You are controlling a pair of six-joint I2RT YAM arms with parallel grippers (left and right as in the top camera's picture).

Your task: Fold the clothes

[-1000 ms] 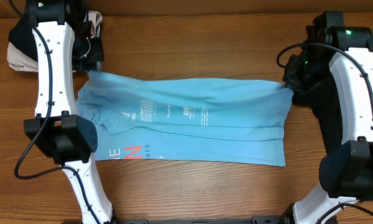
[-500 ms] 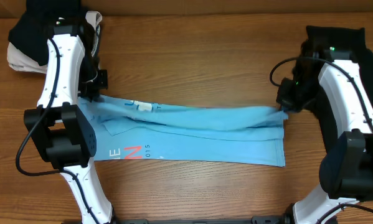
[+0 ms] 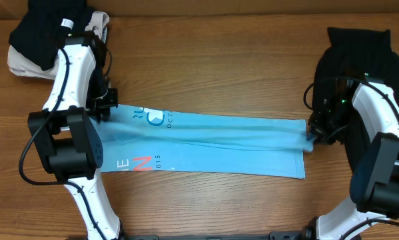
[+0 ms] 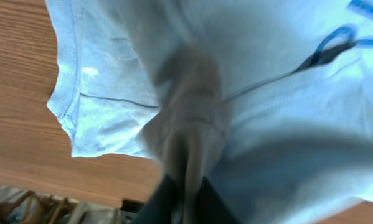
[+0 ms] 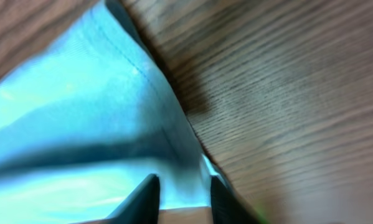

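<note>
Wooden worktop [image 3: 219, 73] carries a light-blue T-shirt [image 3: 226, 143] folded into a long band across mid-frame. One black garment [image 3: 36, 30] lies upper left, a second black garment [image 3: 359, 47] upper right. The left end effector [image 3: 104, 110] is at the shirt's upper-left edge, but I cannot tell its state. The right end effector [image 5: 183, 196] seems parted at the shirt's right edge.

Bare table [image 3: 212, 67] beyond the T-shirt [image 3: 239, 143] (mid-width); black garment [image 3: 356, 50] blocks right, clothes pile [image 3: 32, 33] left.

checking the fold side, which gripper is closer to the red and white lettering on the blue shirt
Left. The left gripper sits at the shirt's top edge just above the lettering; the right gripper is at the shirt's opposite end.
</note>
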